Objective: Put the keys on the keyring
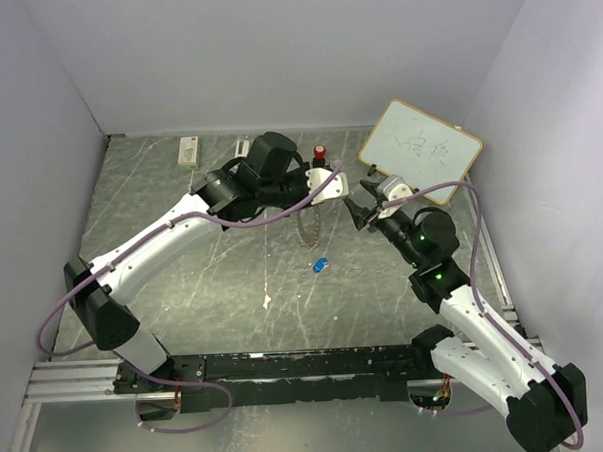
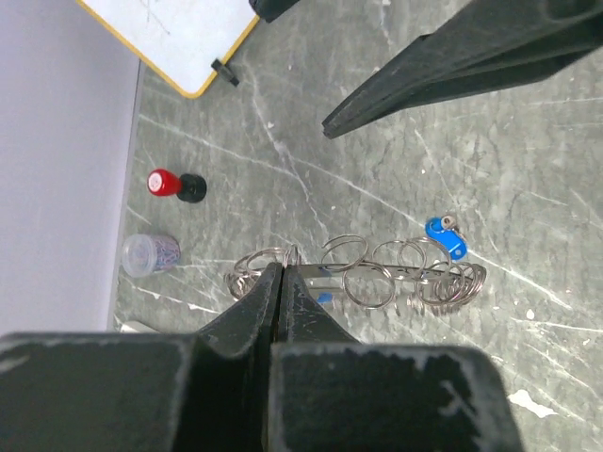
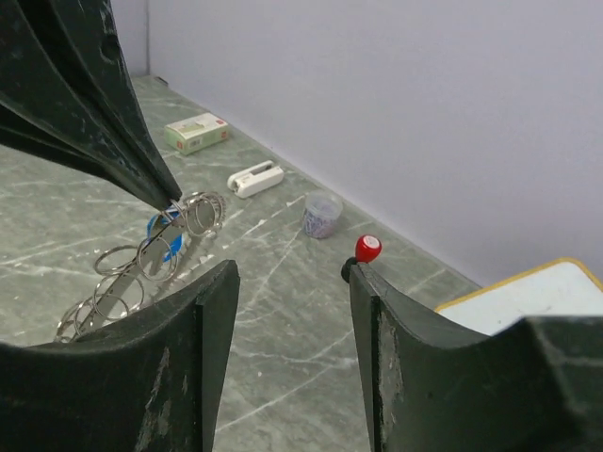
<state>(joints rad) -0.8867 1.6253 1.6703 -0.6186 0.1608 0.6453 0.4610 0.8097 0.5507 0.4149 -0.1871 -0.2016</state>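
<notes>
We count two grippers, the left gripper (image 2: 281, 273) and the right gripper (image 3: 292, 273), and one keyring (image 2: 450, 288), fringed with more small loops than we can tell apart. We see one blue key (image 2: 443, 235) plainly, plus a second blue bit (image 2: 323, 298) among the loops, too small for us to call a key. Of the rest we count one each: whiteboard (image 1: 420, 149), red-and-black knob (image 2: 175, 185), clear cup (image 2: 149, 253), green-and-white box (image 3: 197, 132) and small white device (image 3: 255, 177).

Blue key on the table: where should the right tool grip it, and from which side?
Pinch the blue key across its oval head, coming straight down: it appears to lie flat on the table, leaving only its edges to close on.
</notes>
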